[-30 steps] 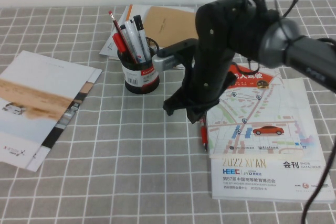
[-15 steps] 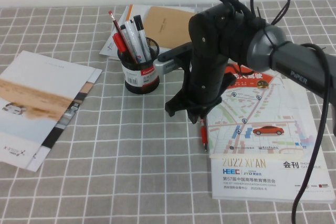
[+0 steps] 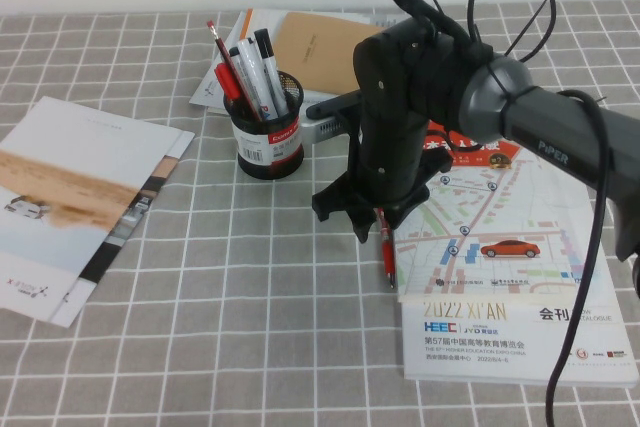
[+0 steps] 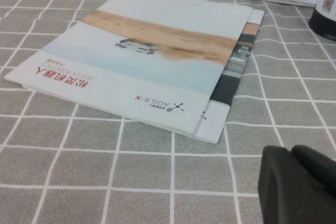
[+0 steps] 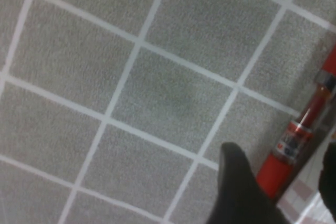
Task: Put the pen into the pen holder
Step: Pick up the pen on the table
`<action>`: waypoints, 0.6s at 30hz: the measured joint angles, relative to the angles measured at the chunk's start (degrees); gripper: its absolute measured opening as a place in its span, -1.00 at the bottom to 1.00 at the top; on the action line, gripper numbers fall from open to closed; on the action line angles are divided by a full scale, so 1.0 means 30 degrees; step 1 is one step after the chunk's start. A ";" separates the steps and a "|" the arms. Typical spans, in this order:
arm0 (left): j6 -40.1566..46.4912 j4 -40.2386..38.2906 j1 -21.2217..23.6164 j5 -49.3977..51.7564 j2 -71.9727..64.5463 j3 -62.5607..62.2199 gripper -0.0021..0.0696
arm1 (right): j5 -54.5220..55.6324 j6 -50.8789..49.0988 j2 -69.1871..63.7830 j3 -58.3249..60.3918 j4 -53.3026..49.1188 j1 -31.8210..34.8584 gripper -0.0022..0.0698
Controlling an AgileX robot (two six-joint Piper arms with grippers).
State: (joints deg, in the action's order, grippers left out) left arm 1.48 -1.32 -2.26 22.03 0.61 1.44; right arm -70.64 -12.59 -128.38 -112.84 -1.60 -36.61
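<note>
One pen [image 3: 386,247], one pen holder [image 3: 268,143]

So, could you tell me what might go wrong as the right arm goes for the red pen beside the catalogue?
1. The slim red ballpoint pen lies tight against the printed catalogue's edge; the open right gripper straddling it could catch the cover.
2. The black wire-mesh pen holder is already crowded with markers, so insertion may jam.
The left gripper hovers near the pale brochure, uninvolved.
</note>
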 joint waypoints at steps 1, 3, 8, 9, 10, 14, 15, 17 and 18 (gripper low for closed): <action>0.0000 0.0000 0.0000 0.0000 0.0000 0.0000 -0.95 | -0.0039 -0.0171 -0.0046 -0.0086 -0.0010 0.0000 -0.11; 0.0000 0.0000 0.0000 0.0000 0.0000 0.0000 -0.95 | -0.0091 -0.0419 -0.0137 -0.0157 -0.0042 0.0000 -0.11; 0.0000 0.0000 0.0000 0.0000 0.0000 0.0000 -0.95 | -0.0136 -0.1209 -0.0207 -0.0352 0.0230 0.0000 -0.11; 0.0000 0.0000 0.0000 0.0000 0.0000 0.0000 -0.95 | -0.0286 -0.1216 -0.0279 -0.0547 0.0314 0.0000 -0.12; 0.0000 0.0000 0.0000 0.0000 0.0000 0.0000 -0.95 | -0.0405 -0.1246 -0.0357 -0.0742 0.0418 0.0000 -0.13; 0.0000 0.0000 0.0000 0.0000 0.0000 0.0000 -0.95 | -0.0044 -0.1322 -0.1138 -0.1345 0.1106 0.0035 -0.19; 0.0000 0.0000 0.0000 0.0000 0.0000 0.0000 -0.95 | -0.0028 -0.1322 -0.1311 -0.1513 0.1275 -0.0007 -0.20; 0.0000 0.0000 0.0000 0.0000 0.0000 0.0000 -0.95 | -0.0028 -0.1361 -0.1452 -0.1851 0.1580 -0.0003 -0.20; 0.0000 0.0000 0.0000 0.0000 0.0000 0.0000 -0.95 | 0.0001 -0.1361 -0.1452 -0.2039 0.1715 -0.0003 -0.21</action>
State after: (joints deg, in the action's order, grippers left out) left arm 1.48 -1.32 -2.26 22.03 0.61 1.44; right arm -70.64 -16.67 -132.73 -118.96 3.54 -36.62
